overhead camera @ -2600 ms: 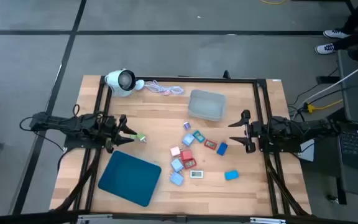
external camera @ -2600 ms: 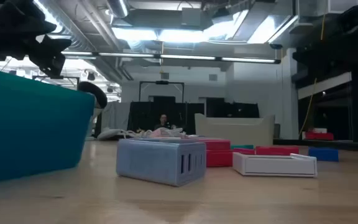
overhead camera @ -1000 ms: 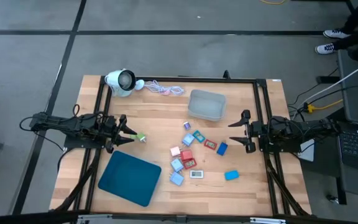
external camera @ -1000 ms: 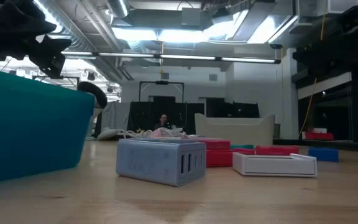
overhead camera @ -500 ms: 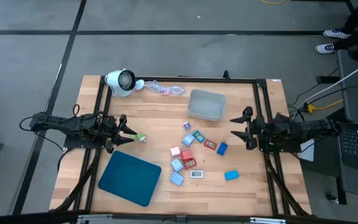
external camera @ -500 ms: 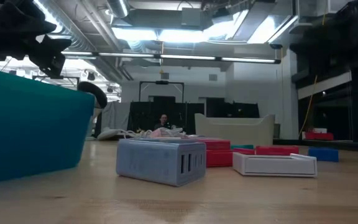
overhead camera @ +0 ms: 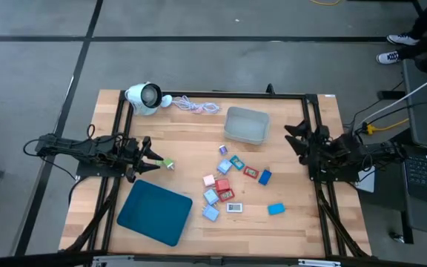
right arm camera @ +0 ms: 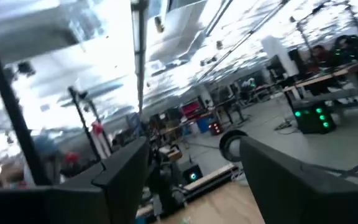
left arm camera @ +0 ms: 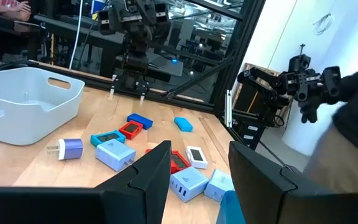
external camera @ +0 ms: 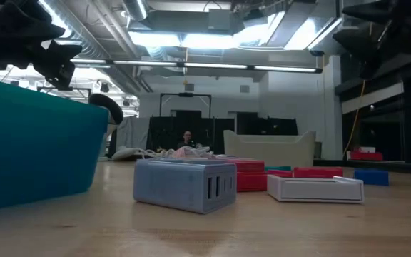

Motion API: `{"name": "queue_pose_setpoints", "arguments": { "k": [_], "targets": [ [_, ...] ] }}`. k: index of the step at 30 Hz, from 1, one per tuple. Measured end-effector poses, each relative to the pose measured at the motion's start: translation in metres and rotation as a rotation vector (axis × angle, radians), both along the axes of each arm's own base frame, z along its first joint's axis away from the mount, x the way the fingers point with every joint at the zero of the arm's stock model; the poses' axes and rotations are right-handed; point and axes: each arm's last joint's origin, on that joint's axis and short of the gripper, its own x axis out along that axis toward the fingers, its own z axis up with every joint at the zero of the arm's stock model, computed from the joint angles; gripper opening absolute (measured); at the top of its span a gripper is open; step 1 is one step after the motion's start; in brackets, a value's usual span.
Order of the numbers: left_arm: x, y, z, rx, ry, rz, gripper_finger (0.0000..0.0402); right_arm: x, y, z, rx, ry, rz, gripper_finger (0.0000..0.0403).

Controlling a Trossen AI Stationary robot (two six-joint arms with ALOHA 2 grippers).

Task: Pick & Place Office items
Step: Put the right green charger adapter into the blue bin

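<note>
The small office pieces [overhead camera: 232, 182] lie scattered at centre-right of the overhead frame, below the grey bin [overhead camera: 246, 124]. The left gripper [overhead camera: 156, 156] sits at middle left, fingers spread, with a small green piece [overhead camera: 168, 164] on the table below. The right gripper [overhead camera: 293, 138] hangs at the right edge, fingers apart, holding nothing.

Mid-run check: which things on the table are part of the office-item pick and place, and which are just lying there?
Job:
- office items, small coloured blocks clustered mid-table
- stray green piece below the left gripper
- blue piece lying apart
- probable containers: teal tray, grey bin

Lying about:
- white round camera with its cord, at the far edge
</note>
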Motion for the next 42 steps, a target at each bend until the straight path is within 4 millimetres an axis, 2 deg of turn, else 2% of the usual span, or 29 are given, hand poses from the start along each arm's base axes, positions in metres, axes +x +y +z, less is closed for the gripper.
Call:
{"name": "queue_pose_setpoints", "arguments": {
  "k": [4,7,14,17,20,23,25,29,34,37,39,42],
  "targets": [
    [0.0,0.002,0.001,-0.002,-0.008,0.085,0.0157,-0.001,-0.004,-0.001,0.159,-0.037,-0.078,0.0257],
    [0.0,0.006,0.007,-0.068,-0.069,0.19,0.0157,-0.002,-0.005,-0.001,0.234,-0.059,-0.115,0.0257],
    [-0.003,0.007,0.022,-0.136,-0.22,0.23,0.0157,-0.004,-0.009,-0.002,0.459,-0.156,-0.188,0.0257],
    [-0.004,0.012,0.026,-0.192,-0.268,0.371,0.0157,-0.005,-0.01,-0.003,0.499,-0.176,-0.217,0.0257],
    [-0.008,0.014,0.036,-0.288,-0.375,0.416,0.0157,-0.005,-0.01,-0.003,0.511,-0.183,-0.225,0.0257],
    [-0.01,0.015,0.038,-0.336,-0.411,0.434,0.0157,-0.005,-0.01,-0.003,0.511,-0.183,-0.226,0.0257],
    [-0.01,0.017,0.037,-0.376,-0.404,0.514,0.0157,-0.005,-0.01,-0.003,0.542,-0.201,-0.219,0.0257],
    [-0.011,0.022,0.035,-0.591,-0.438,0.659,0.0157,-0.006,-0.012,-0.004,0.65,-0.266,-0.242,0.0257],
    [-0.015,0.025,0.037,-0.702,-0.508,0.765,0.0157,-0.009,-0.014,-0.005,0.535,-0.182,-0.433,0.0257],
    [-0.02,0.025,0.049,-0.776,-0.629,0.658,0.0157,-0.012,-0.016,-0.003,0.604,-0.246,-0.497,0.0257],
    [-0.025,0.024,0.063,-0.784,-0.702,0.6,0.0157,-0.012,-0.016,0.001,0.599,-0.288,-0.417,0.0257],
    [-0.03,0.024,0.105,-0.677,-0.711,0.61,0.0157,-0.012,-0.015,0.013,0.555,-0.345,-0.249,0.0257]
  ]
}}
